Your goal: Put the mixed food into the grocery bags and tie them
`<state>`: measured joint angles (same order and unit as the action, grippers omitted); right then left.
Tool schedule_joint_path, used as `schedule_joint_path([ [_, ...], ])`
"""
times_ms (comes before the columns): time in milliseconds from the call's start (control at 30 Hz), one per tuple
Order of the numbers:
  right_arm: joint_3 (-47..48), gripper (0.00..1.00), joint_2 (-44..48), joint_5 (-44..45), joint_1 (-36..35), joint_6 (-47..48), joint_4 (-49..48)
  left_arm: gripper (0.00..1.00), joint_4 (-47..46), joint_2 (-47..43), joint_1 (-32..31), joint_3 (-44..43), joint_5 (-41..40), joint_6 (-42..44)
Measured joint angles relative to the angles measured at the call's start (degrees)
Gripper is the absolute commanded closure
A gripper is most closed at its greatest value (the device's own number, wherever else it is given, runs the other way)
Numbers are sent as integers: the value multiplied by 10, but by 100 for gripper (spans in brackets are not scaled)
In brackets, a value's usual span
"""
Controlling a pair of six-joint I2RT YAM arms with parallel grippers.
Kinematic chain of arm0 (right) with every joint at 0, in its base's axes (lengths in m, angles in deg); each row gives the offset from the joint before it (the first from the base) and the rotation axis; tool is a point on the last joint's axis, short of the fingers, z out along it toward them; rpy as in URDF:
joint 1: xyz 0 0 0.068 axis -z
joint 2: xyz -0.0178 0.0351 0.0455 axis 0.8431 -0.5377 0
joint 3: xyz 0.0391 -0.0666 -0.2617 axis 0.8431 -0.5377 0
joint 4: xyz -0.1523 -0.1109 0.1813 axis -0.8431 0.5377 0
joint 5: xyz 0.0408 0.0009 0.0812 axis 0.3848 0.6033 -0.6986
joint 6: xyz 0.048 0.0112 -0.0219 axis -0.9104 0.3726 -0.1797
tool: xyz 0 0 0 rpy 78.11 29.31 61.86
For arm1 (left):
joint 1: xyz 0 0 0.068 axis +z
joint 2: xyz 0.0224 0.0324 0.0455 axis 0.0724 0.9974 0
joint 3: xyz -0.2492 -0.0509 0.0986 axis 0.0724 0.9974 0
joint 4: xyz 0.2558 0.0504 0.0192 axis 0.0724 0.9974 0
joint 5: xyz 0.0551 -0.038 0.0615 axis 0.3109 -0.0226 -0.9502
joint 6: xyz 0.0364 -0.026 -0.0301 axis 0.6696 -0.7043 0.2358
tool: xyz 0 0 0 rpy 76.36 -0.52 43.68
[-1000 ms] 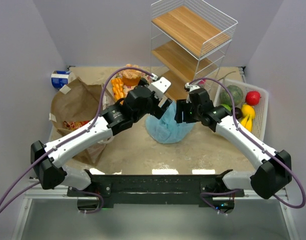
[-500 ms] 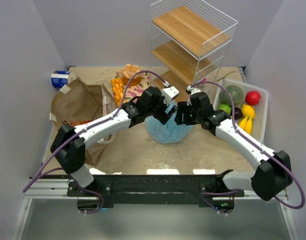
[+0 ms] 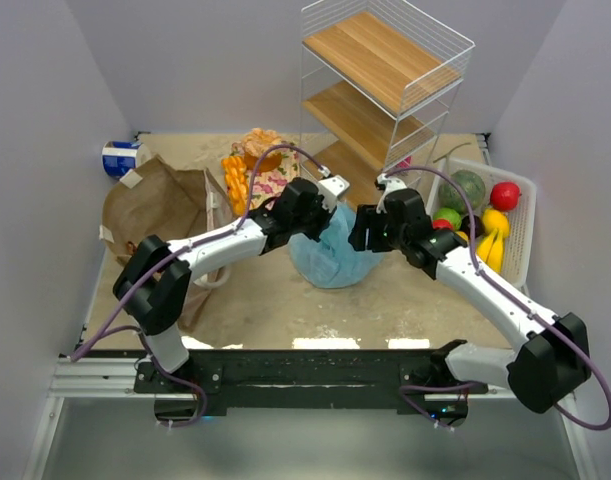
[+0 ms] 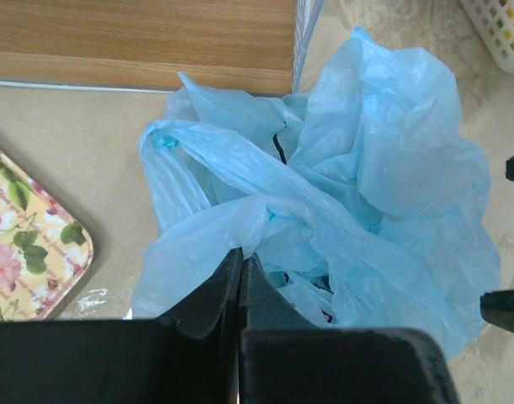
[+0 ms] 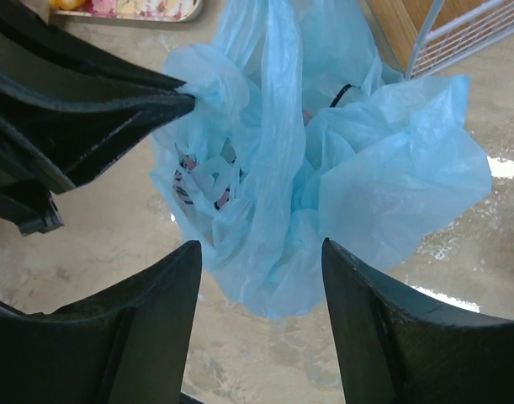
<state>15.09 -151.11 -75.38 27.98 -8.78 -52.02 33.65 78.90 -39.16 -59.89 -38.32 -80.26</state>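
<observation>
Left pincer closed, seemingly pinching a fold of the light-blue plastic bag.

Both arms are bolted to a black rail. The left arm, toward the rail's left end, and the right arm, toward its right end, have white link shells and bulky black joint housings. A purple cable runs along each arm. A small white block caps each arm at the end farthest from the rail. The left gripper and right gripper have matte black, wedge-shaped fingers.
</observation>
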Motion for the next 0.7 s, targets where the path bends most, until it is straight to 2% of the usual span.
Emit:
schedule_joint_path([
  [200, 21, 36, -42, -1, 0, 9, -29, 100, -33, -85, 0, 78, 11, -10],
  [433, 30, 32, -123, -3, -1, 22, -77, 100, -69, -242, 0, 168, 16, -18],
  [700, 32, 30, -194, -12, -4, 30, -143, 100, -72, -241, 0, 190, 18, -18],
])
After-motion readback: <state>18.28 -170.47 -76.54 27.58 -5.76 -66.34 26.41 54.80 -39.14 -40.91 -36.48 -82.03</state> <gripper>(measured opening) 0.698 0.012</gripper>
